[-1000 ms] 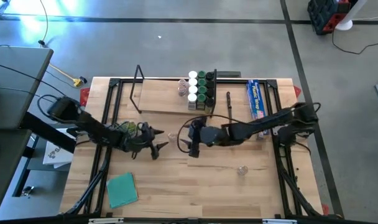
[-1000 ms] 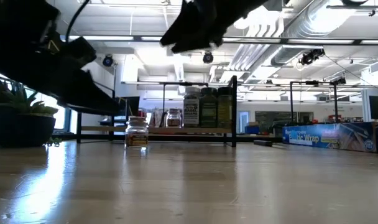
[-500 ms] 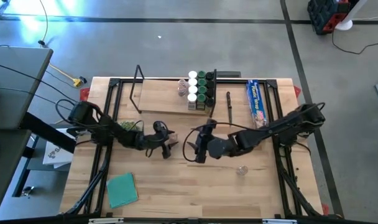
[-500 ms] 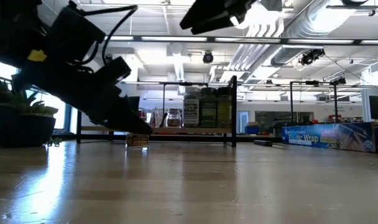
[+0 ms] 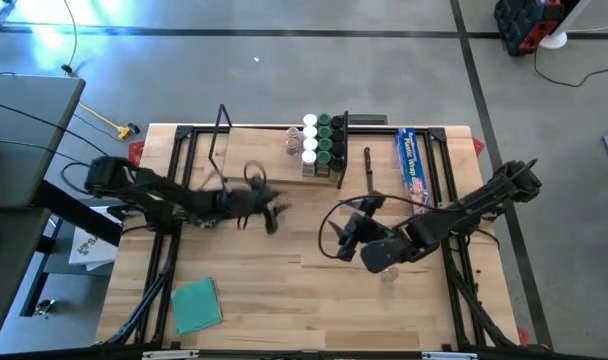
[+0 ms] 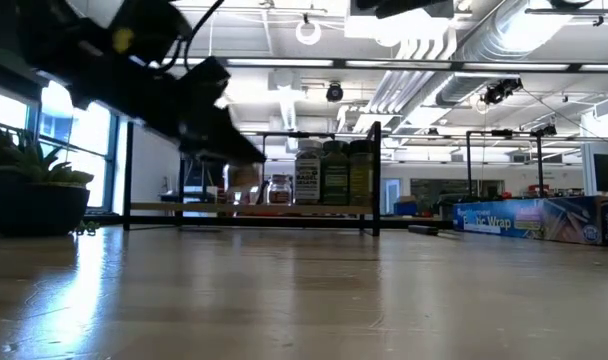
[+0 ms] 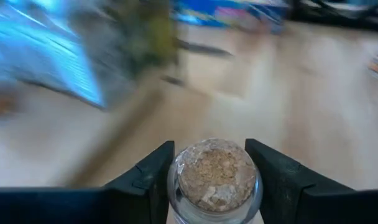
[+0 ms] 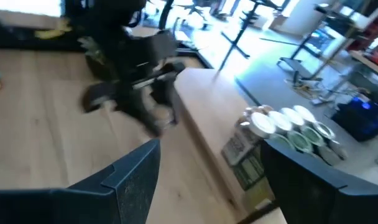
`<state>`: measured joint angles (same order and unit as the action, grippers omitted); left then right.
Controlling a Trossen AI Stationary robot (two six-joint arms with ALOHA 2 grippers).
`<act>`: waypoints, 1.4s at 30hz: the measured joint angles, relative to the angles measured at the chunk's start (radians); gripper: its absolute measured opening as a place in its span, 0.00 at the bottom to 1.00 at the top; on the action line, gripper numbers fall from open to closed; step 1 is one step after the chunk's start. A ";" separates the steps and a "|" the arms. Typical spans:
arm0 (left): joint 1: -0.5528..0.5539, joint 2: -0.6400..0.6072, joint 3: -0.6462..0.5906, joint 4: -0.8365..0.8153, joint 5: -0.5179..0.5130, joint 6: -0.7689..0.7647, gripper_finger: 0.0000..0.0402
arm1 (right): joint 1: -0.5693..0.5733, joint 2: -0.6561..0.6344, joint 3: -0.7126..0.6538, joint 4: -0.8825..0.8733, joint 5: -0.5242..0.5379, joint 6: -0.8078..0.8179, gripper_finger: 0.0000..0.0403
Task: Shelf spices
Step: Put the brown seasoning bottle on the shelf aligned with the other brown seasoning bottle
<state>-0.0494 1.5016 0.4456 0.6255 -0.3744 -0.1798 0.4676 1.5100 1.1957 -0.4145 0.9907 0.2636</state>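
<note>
My left gripper (image 5: 272, 212) is shut on a small clear spice jar (image 7: 215, 180) with brownish contents. It carries the jar just off the near edge of the shelf (image 5: 264, 160), a light-wood board with black wire ends. A cluster of spices (image 5: 322, 145) with white and green lids stands at the shelf's right end. One more jar (image 5: 388, 272) stands on the table toward the near right. My right gripper (image 5: 336, 238) hangs open above the table's middle right and holds nothing. My left gripper pinches the jar between its two fingers (image 7: 153, 177), one on each side of the jar's wall just below the lid (image 7: 176, 186). The fingers come from the table's left, slanting slightly down. The jar is lifted clear of the table (image 6: 246, 177), its lid up.
A long blue wrap box (image 5: 412, 160) lies right of the shelf, with a thin black stick (image 5: 368, 170) between them. A green cloth (image 5: 196, 303) lies at the near left, and a leafy green bunch (image 5: 206, 205) sits under the left arm. Bare wood shows in the near middle.
My left gripper has gone right to the jar standing on the table, taken hold of it, and lifted it clear toward the far edge and the shelf. My right gripper has drawn away toward the table's right side, rising.
</note>
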 joint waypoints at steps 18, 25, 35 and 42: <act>0.529 0.185 0.328 -0.231 0.418 0.141 0.53 | 0.062 -0.032 0.000 -0.045 0.104 0.104 0.68; 0.527 0.186 0.338 -0.229 0.361 0.193 0.57 | 0.071 -0.032 0.000 -0.059 0.109 0.125 0.68; 0.481 -0.006 0.339 -0.433 0.337 0.225 0.57 | 0.071 -0.032 0.000 -0.070 0.112 0.145 0.68; 0.429 0.013 0.326 -0.558 0.368 0.229 0.44 | 0.064 -0.032 0.000 -0.075 0.115 0.140 0.68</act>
<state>0.3793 1.5147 0.7712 0.0679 -0.0066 0.0494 0.5316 1.4784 1.1957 -0.4897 1.1061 0.4032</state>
